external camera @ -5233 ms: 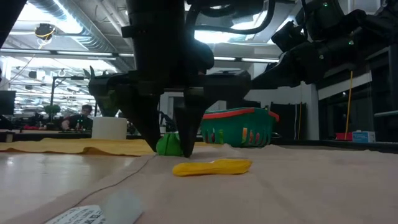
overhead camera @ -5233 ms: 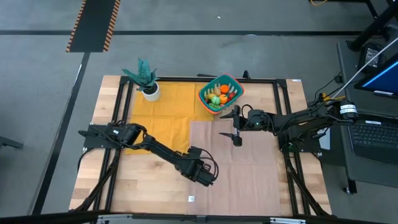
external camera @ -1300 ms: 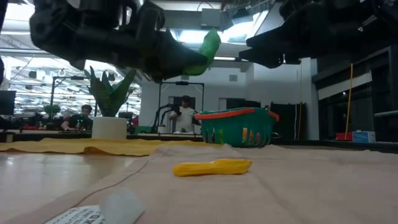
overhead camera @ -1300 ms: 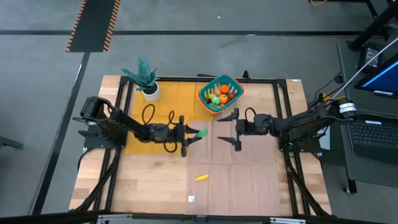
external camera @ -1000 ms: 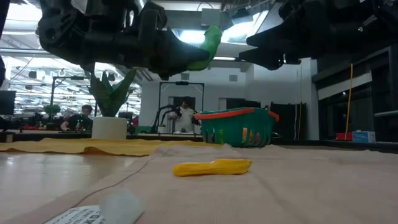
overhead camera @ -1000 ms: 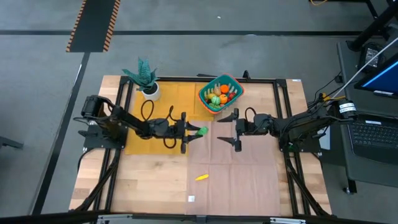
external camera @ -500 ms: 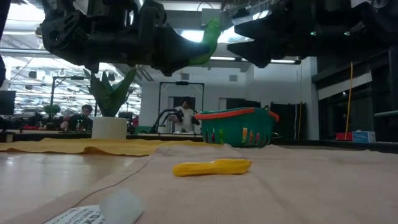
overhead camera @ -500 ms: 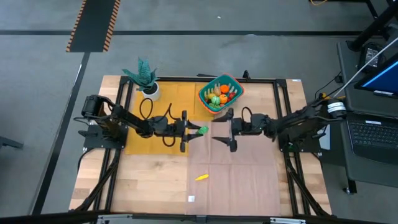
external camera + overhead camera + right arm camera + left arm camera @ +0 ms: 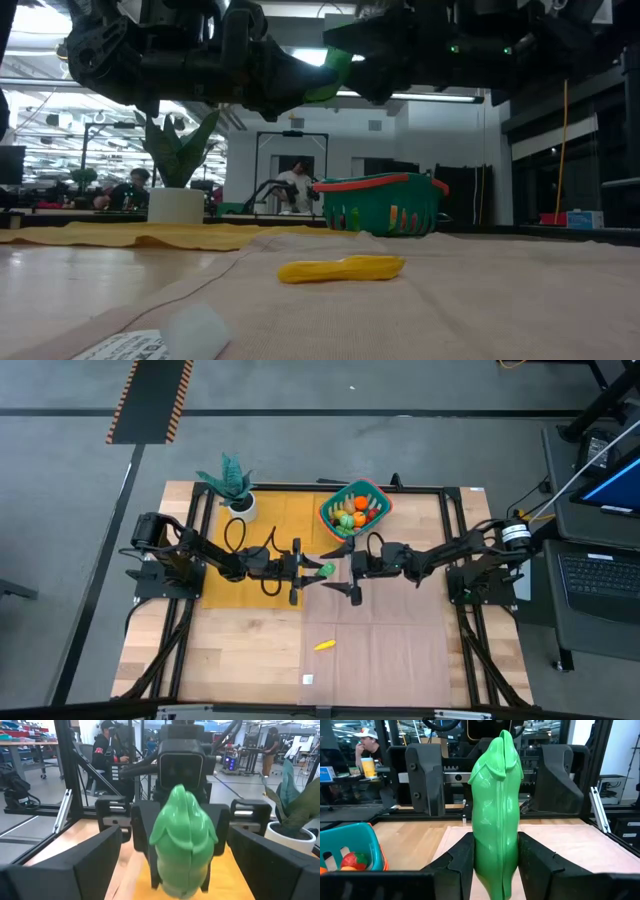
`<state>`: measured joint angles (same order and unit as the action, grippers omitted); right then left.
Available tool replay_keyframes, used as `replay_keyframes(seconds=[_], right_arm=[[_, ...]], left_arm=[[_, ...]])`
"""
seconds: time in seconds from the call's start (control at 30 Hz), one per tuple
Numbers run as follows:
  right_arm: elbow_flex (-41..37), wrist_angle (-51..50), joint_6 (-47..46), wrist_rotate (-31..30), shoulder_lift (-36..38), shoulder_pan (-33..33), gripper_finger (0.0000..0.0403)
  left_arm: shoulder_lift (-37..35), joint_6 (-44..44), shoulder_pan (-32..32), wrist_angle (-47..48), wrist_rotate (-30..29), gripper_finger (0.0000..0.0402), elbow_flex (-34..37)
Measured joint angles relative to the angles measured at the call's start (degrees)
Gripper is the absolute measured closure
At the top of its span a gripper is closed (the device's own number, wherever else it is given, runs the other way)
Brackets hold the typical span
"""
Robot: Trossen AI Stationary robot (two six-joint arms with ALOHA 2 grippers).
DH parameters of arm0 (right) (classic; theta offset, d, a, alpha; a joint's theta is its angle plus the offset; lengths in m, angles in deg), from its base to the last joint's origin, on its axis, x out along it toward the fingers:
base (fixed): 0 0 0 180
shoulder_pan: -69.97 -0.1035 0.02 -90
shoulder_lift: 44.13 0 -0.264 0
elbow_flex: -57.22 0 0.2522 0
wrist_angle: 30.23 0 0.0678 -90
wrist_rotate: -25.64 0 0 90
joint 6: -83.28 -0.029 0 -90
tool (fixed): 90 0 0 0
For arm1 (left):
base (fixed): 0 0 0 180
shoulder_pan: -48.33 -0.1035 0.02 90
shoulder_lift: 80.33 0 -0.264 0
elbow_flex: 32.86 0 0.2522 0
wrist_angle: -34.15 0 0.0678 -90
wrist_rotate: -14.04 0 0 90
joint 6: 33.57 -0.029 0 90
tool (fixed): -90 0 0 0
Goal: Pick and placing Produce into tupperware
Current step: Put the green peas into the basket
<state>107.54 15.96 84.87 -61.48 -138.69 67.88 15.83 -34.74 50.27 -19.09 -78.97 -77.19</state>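
While a glossy, ridged green vegetable (image 9: pixel 325 570) hangs mid-table, the left gripper (image 9: pixel 306 571) pinches it between dark fingers. The right gripper (image 9: pixel 339 576) faces it, jaws wide. The teal slotted tupperware (image 9: pixel 377 495) sits at one o'clock.

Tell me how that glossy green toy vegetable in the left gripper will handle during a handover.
The glossy green toy vegetable looks like rigid moulded plastic, so it probably won't flex. Its shiny, tapered surface may slip between the fingers of the left gripper. Held aloft without sagging, it is likely light.
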Motion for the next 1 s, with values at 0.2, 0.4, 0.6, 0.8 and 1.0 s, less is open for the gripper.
replay_keyframes(seconds=[0.2, 0.4, 0.6, 0.8, 1.0], right_arm=[[1.75, -1.15, 0.00, 1.34, -0.99, 0.00, 0.0079], [1.79, -1.11, 0.15, 1.40, -1.01, 0.13, 0.0147], [1.79, -1.13, 0.26, 1.40, -1.01, 0.15, 0.0224], [1.79, -1.17, 0.20, 1.38, -1.01, 0.58, 0.0262], [1.77, -1.63, -1.33, 2.41, -1.01, 1.21, 0.0253]], left_arm=[[0.00, -0.46, 0.00, 0.00, 0.71, 0.0287, 0.00], [0.00, -0.48, 0.00, 0.02, 0.79, 0.0287, 0.00], [0.00, -0.48, 0.00, 0.08, 0.80, 0.0285, 0.00], [0.00, 0.15, 0.01, 0.04, 0.79, 0.0277, -0.02], [0.00, 0.94, 0.16, 0.00, 0.79, 0.0221, -0.02]])
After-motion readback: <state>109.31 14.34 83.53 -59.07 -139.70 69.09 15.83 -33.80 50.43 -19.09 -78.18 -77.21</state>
